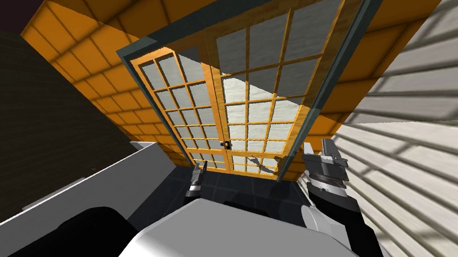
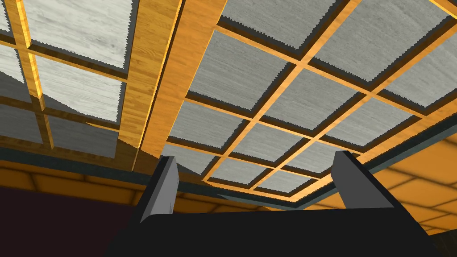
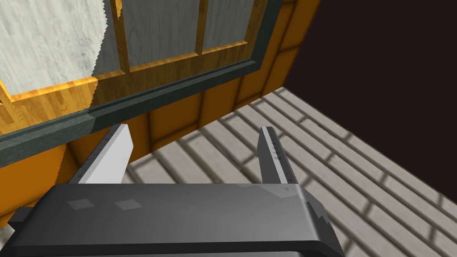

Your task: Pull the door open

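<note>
A double door (image 1: 251, 97) of orange wood with a grid of grey glass panes stands straight ahead in a dark grey-green frame (image 1: 338, 69). A small dark knob (image 1: 227, 144) sits low where the two leaves meet. My left gripper (image 1: 200, 169) is open, close in front of the left leaf's lower panes and left of the knob, gripping nothing. Past the left gripper (image 2: 259, 178), the wrist view looks up at the door's panes (image 2: 241, 71) and a broad wooden stile (image 2: 156, 89). My right gripper (image 1: 327, 152) (image 3: 192, 151) is open and empty by the door frame's right edge (image 3: 169, 91).
An orange tiled wall (image 1: 91, 79) surrounds the door. A white slatted wall (image 1: 428, 134) (image 3: 312, 169) runs close along my right. A white ledge (image 1: 99, 185) and a dark wall (image 1: 27, 114) close off my left. Dark floor tiles (image 1: 237, 185) lie before the door.
</note>
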Available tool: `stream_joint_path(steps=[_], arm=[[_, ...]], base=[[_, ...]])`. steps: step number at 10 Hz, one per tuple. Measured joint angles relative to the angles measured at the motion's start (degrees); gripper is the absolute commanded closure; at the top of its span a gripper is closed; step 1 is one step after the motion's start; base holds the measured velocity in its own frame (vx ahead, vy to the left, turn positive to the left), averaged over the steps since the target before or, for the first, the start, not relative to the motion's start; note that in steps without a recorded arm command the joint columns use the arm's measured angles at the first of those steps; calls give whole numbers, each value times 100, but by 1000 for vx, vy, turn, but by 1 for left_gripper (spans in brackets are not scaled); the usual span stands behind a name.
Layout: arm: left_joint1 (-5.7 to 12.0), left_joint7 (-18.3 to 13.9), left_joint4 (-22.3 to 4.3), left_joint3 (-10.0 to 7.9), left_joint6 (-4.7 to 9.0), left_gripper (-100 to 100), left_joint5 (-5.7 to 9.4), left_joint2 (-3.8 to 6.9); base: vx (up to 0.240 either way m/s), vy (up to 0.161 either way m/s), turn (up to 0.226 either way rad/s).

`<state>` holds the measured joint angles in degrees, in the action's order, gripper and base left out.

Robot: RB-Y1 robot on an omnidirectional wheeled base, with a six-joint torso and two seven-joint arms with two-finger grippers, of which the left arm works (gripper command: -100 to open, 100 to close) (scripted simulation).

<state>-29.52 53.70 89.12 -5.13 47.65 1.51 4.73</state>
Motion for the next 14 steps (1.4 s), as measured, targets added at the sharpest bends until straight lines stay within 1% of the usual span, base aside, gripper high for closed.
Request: stream_joint_path(steps=[1,2,3,4,5,7,8,9,10,11,13,14], arm=[[-72,172,-82,7,32,-100,4,-4],[-66,334,-206,-6,38,-100,16,5],[-62,487,-367,-19,72,-100,28,16],[-40,644,-584,-29,149,-100,37,19],[-72,789,-686,-37,178,-100,49,32],[-109,1101,-872,-31,192,-100,52,-2],[-67,1269,-1057,-31,228,-100,51,-28],[-61,1395,-1201,-53,265,-100,70,5],[-80,1524,-1307,-55,293,-100,76,-1],[-108,1669,-1382,-44,309,-100,72,-35],[-92,1929,-1606,-52,348,-100,82,-53],[-90,2033,-1732,-66,381,-100,95,-32]], base=[[108,22,-148],[98,23,-159],[100,11,-121],[102,21,-124],[112,27,-170],[109,32,-120],[88,13,-148],[88,9,-111],[99,22,-97],[93,38,-119],[97,37,-111],[90,50,-86]])
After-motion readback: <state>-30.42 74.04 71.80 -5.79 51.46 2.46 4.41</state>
